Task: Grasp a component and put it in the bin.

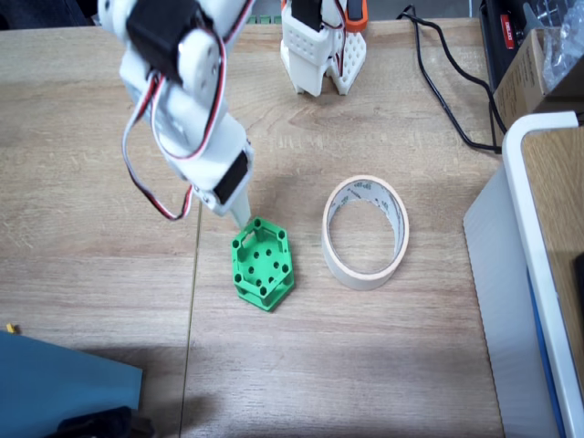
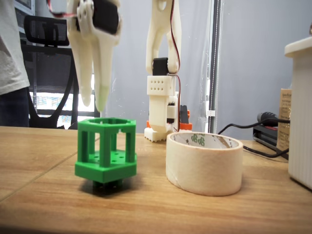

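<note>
The gripper [image 2: 95, 103] hangs fingertips-down, slightly parted, empty, just above the component [image 2: 106, 148].

Pincer [image 1: 239, 215] tips behind the arm; box [image 1: 538, 265] cropped at the edge

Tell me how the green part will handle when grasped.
The green part looks like rigid plastic, so probably stiff. Its open frame sides suggest it is light. It stands on a narrower dark base, so an off-centre push from the gripper might tip it.
</note>
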Robot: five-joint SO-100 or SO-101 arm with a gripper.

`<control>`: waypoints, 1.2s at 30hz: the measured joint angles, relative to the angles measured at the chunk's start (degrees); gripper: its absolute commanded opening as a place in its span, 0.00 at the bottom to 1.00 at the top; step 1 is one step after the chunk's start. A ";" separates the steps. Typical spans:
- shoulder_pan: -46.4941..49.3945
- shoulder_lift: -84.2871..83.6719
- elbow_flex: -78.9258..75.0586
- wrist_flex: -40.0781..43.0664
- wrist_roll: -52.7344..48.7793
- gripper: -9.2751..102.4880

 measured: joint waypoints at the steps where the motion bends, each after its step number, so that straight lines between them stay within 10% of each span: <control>1: 0.00 -0.62 0.00 -0.09 0.00 0.23; 36: -4.48 -9.49 -8.26 0.26 0.00 0.23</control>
